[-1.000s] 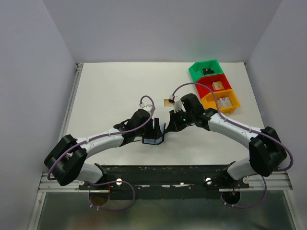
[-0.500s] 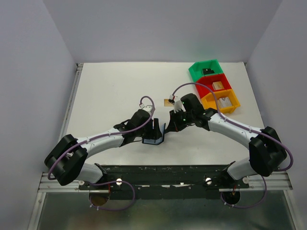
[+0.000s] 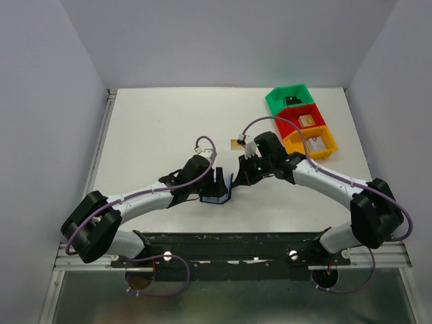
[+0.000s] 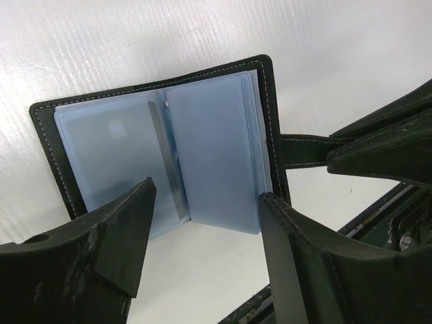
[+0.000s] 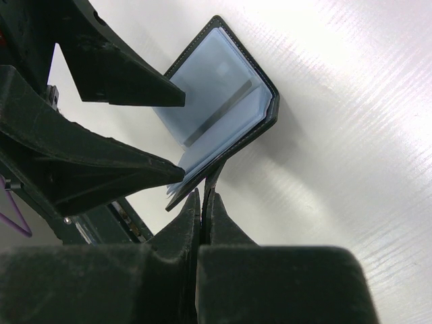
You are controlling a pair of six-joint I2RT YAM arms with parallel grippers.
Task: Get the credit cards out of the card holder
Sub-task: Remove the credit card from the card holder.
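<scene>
The card holder is held open and tilted above the white table, its blue-grey pockets showing, and it also shows in the top view. A grey stripe lies flat in its left pocket, beside the fold. My left gripper is open and empty, with its fingers either side of the holder's near edge. My right gripper is shut on the holder's strap tab and holds the right flap tilted up. It sits just right of the holder. A gold-orange card lies on the table behind the grippers.
Green, red and orange bins stand in a row at the back right, each with small items inside. The two arms meet closely at mid-table. The table's raised rim runs along the left side.
</scene>
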